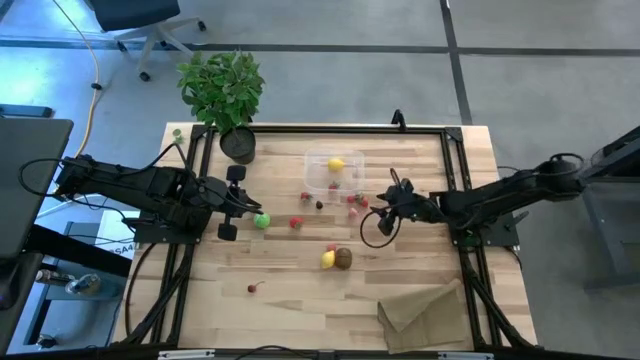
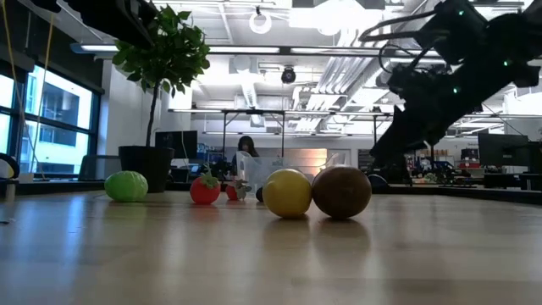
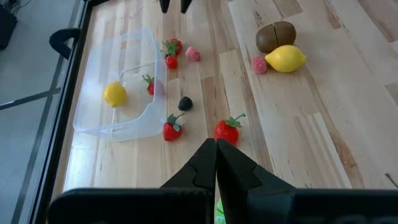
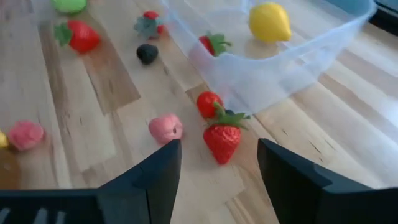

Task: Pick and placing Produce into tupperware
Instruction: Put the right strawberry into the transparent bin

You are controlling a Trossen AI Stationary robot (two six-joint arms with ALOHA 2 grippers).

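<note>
Strawberry (image 4: 222, 140) ahead of right pincer (image 4: 217, 165) fingers

A pale wooden tabletop (image 1: 420, 290), planked and smooth with a soft sheen, carries a clear, glossy plastic tupperware (image 4: 298, 56) near its far edge. Inside lies a smooth, matt-looking yellow lemon (image 4: 269, 22); outside, a shiny red toy strawberry (image 4: 222, 140) and a dull pink, bumpy raspberry (image 4: 165, 129). A brown kiwi (image 2: 341, 191) shows a faint sheen beside a second, glossy lemon (image 2: 287, 192). A creased tan paper bag (image 1: 430, 318) sits at the near right corner. The right gripper (image 4: 217, 174) has matt black fingers.
</note>
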